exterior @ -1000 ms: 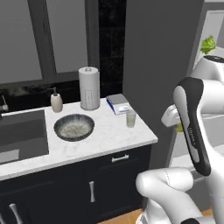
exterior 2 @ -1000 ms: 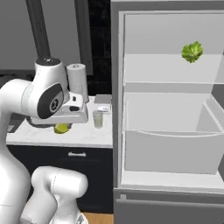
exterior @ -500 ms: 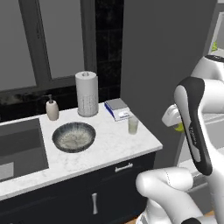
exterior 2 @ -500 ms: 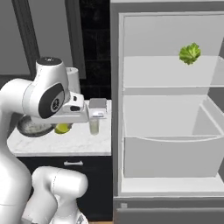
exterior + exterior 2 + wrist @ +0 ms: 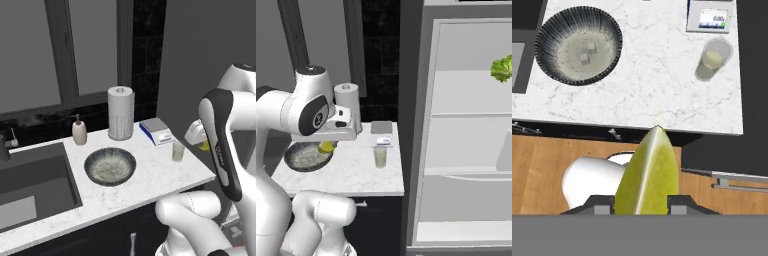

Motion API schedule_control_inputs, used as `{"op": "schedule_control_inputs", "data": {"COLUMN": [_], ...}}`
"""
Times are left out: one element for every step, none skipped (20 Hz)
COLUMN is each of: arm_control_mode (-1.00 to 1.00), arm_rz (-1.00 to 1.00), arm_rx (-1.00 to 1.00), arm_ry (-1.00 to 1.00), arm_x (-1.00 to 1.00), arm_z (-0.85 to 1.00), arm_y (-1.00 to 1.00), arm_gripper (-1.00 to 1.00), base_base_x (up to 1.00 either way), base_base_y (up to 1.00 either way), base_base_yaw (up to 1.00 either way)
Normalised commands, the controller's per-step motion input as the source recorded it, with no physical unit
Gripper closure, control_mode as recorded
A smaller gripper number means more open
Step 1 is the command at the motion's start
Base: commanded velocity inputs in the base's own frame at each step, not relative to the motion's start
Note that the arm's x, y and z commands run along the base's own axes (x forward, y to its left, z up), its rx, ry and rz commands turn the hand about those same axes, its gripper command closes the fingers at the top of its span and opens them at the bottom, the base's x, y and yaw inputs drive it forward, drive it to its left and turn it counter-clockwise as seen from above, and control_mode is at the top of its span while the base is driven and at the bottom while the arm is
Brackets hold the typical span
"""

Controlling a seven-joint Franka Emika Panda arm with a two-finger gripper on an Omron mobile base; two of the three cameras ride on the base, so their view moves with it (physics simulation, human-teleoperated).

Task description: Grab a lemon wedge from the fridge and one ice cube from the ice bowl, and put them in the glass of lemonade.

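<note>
My gripper [image 5: 641, 205] is shut on the lemon wedge [image 5: 649, 172], a yellow-green slice that sticks out between the fingers. It hangs in the air off the counter's front edge, near the right corner. From the sides the lemon wedge [image 5: 326, 146] shows under the hand, higher than the counter top. The ice bowl [image 5: 547, 30] sits on the marble with ice cubes [image 5: 587, 52] inside, left of the gripper. The glass of lemonade [image 5: 713, 59] stands near the counter's right end. The fridge [image 5: 471, 116] stands open to the right, its white shelves showing.
On the counter behind the glass [image 5: 178, 150] and bowl [image 5: 90, 172] are a paper towel roll [image 5: 120, 113], a soap dispenser [image 5: 79, 132] and a small scale [image 5: 156, 131]. A sink [image 5: 30, 185] lies at the left. A leafy vegetable [image 5: 502, 69] sits on a fridge shelf.
The base has driven, so the counter has slid right in the left view and the fridge right in the right view. The wedge stays in the shut gripper.
</note>
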Motion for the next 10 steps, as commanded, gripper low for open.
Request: {"op": "schedule_control_inputs", "data": {"arm_control_mode": [1.0,1.0,1.0,1.0,1.0,1.0,-1.0,-1.0,-1.0,-1.0], "arm_rz": [0.0,0.0,0.0,0.0,0.0,0.0,-0.05,-0.07,-0.08,-0.1], "arm_rx": [0.0,0.0,0.0,0.0,0.0,0.0,0.0,0.0,0.0,0.0], "arm_ry": [0.0,0.0,0.0,0.0,0.0,0.0,0.17,0.15,0.15,0.15], "arm_x": [0.0,0.0,0.0,0.0,0.0,0.0,0.32,0.36,0.36,0.39], "arm_z": [0.0,0.0,0.0,0.0,0.0,0.0,0.0,-0.01,0.0,0.0], "arm_y": [0.0,0.0,0.0,0.0,0.0,0.0,0.0,0.0,0.0,0.0], "arm_gripper": [1.0,1.0,1.0,1.0,1.0,1.0,1.0,1.0,1.0,1.0], "base_base_x": [0.56,0.52,0.39,0.31,0.28,0.3,0.0,0.0,0.0,0.0], "base_base_y": [0.0,0.0,0.0,0.0,0.0,0.0,0.0,0.0,0.0,0.0], "base_base_yaw": [0.0,0.0,0.0,-0.01,-0.02,-0.03,0.0,0.0,0.0,0.0]}}
